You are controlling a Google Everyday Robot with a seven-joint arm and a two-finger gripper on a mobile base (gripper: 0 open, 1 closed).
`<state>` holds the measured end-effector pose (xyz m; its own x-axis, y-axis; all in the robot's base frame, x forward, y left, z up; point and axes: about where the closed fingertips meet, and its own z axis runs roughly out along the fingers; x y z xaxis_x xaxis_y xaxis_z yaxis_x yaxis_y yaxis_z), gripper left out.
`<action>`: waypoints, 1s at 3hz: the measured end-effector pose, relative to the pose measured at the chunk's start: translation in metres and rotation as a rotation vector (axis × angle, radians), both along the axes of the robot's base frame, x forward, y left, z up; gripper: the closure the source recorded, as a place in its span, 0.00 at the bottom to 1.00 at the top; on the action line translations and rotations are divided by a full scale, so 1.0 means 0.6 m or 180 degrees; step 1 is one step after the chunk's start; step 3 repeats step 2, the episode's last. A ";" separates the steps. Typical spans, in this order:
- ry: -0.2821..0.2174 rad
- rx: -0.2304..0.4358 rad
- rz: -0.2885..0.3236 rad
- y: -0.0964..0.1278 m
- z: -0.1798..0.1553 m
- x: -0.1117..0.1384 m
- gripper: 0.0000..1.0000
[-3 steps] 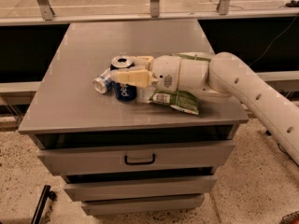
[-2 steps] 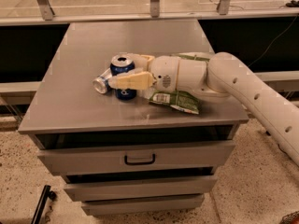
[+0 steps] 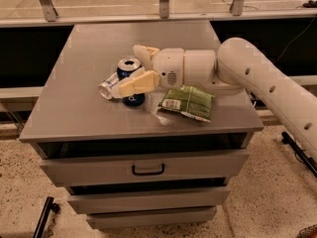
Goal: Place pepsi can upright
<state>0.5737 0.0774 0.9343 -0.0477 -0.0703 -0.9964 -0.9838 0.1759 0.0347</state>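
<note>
Hand (image 3: 130,68) spread around apparently upright pepsi can (image 3: 130,83) on grey drawer cabinet (image 3: 74,113), speckled floor (image 3: 20,202) below

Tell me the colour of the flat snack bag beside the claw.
Green, with a white label; camera view. The flat snack bag lies beside the claw.

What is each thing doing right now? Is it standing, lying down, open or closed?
Pepsi can: standing upright, between the claw's fingers.
Silver can: lying on its side.
Green bag: lying flat.
Claw: open around the pepsi can.
Top drawer: closed.
</note>
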 end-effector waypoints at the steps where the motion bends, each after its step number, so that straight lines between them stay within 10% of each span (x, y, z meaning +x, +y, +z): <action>1: -0.0182 -0.0079 0.0174 0.018 0.041 -0.018 0.00; 3: -0.0193 -0.0081 0.0195 0.019 0.044 -0.020 0.00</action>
